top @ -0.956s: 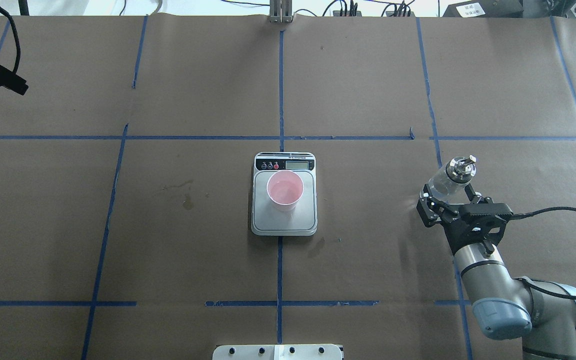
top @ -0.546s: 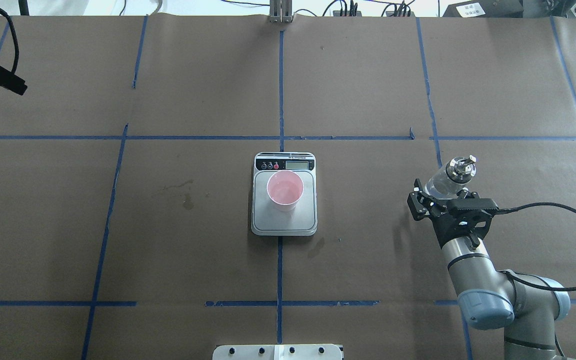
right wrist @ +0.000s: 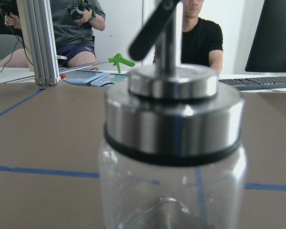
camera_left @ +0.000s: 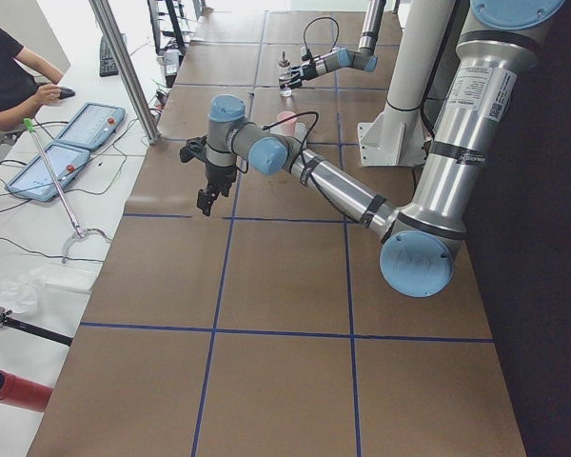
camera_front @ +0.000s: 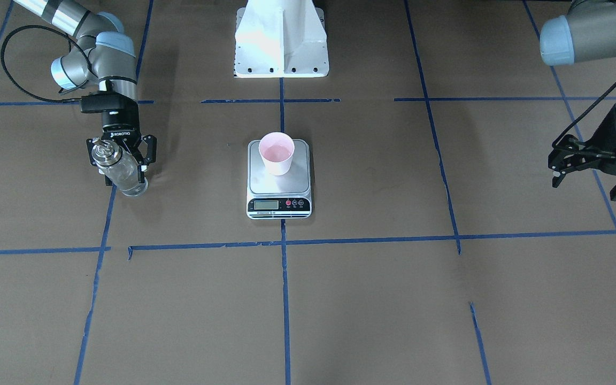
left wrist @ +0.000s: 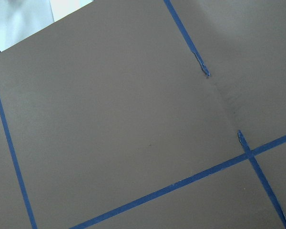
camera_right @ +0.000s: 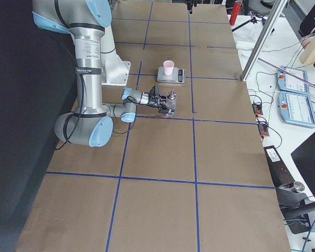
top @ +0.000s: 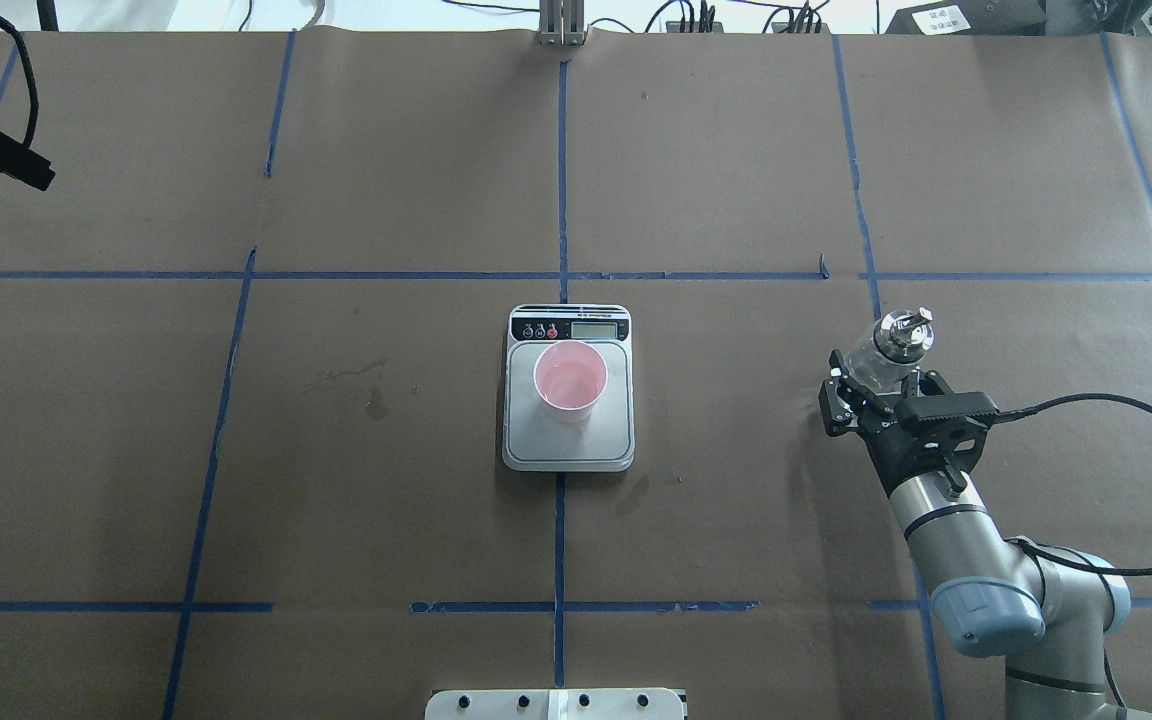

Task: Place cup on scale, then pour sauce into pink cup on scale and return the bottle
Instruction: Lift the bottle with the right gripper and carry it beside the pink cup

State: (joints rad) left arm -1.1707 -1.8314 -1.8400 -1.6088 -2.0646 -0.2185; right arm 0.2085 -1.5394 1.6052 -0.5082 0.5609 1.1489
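Observation:
The pale pink cup (top: 570, 380) stands upright on the steel-grey platform of the scale (top: 568, 450) at the table's middle, and both show in the front view, cup (camera_front: 276, 152) on scale (camera_front: 278, 187). My right gripper (top: 871, 388) is shut on the clear glass bottle (top: 878, 355) with the silver spout top, low over the table to the right of the scale. The bottle fills the right wrist view (right wrist: 171, 143). In the front view the bottle (camera_front: 124, 174) sits between the right gripper's (camera_front: 121, 160) fingers. My left gripper (camera_front: 586, 174) is open and empty, far out on the left side.
Brown paper with blue tape lines covers the table. The white robot base (camera_front: 281, 48) is at the near edge behind the scale. A small dark stain (top: 376, 402) lies left of the scale. An aluminium post (top: 561, 25) stands at the far edge. Operators sit beyond it.
My right arm has moved forward and left a little, nudging the bottle left, and the bottle still stands upright. Cup, scale and left arm have not moved.

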